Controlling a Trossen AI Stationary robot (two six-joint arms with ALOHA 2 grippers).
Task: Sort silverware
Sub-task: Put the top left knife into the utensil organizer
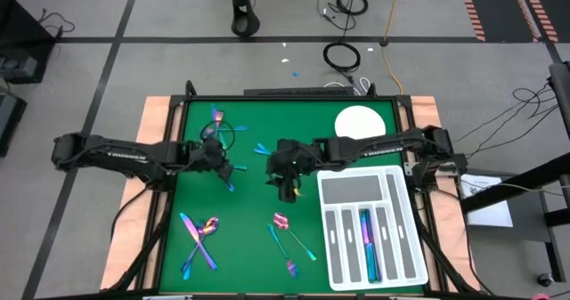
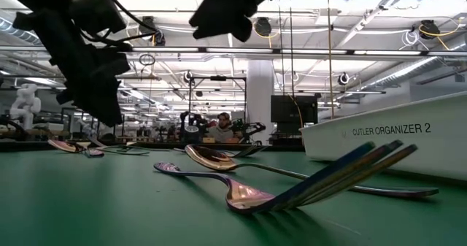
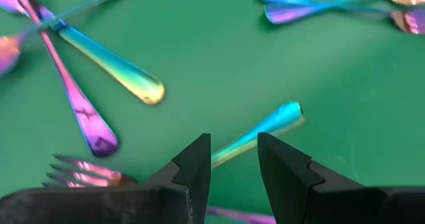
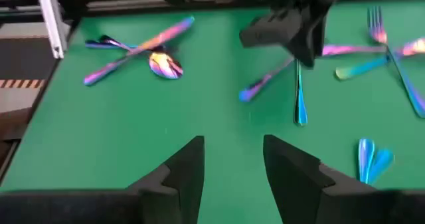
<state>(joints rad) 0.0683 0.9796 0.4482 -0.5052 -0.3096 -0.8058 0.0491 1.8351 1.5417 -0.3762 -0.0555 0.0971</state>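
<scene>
Left gripper [image 3: 234, 164] open over a blue-handled piece [image 3: 262, 131]; right gripper [image 4: 232, 161] open, empty

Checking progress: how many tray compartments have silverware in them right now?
1: in the white tray, only the middle long slot holds silverware. Nothing there seems hidden.

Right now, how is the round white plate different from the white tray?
The plate is round and bare, while the tray is a rectangle split into long slots, with shiny silverware lying in the middle one. The plate sits at the far edge of the green mat; the tray sits nearer, along the right side. Both are white.
</scene>
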